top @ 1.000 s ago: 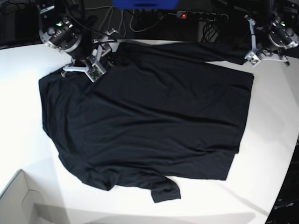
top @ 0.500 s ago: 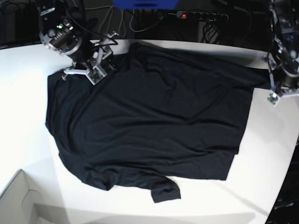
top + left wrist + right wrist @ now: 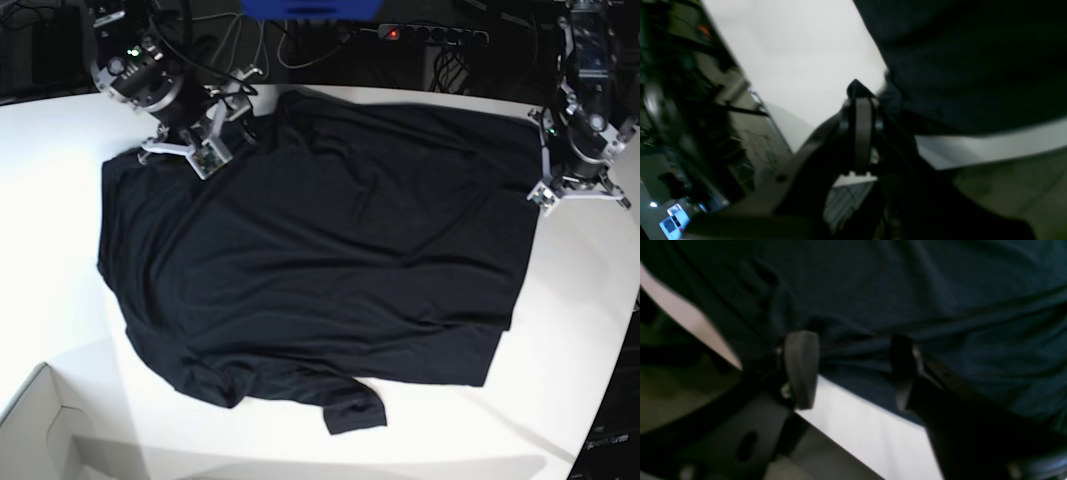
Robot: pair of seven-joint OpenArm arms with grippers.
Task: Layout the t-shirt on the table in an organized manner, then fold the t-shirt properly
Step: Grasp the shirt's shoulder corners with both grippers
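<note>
The black t-shirt (image 3: 330,250) lies spread on the white table (image 3: 60,200), with one sleeve curled at the front. My left gripper (image 3: 548,190) is at the shirt's back-right corner. In the left wrist view its fingers (image 3: 863,133) are pressed together, with a bit of black fabric at the tips beside the shirt (image 3: 973,66). My right gripper (image 3: 210,150) is at the shirt's back-left edge. In the right wrist view its fingers (image 3: 801,370) stand apart over wrinkled shirt fabric (image 3: 907,290) near the table edge (image 3: 867,433).
A white cardboard box corner (image 3: 40,430) sits at the front left. A power strip and cables (image 3: 430,35) run behind the table, next to a blue object (image 3: 310,8). The table's curved edge (image 3: 610,380) falls away at the right.
My left gripper swung from the back right outward, then came in to the shirt's right edge. The shirt's folded back strip now lies flat. My right gripper shifted slightly toward the back.
</note>
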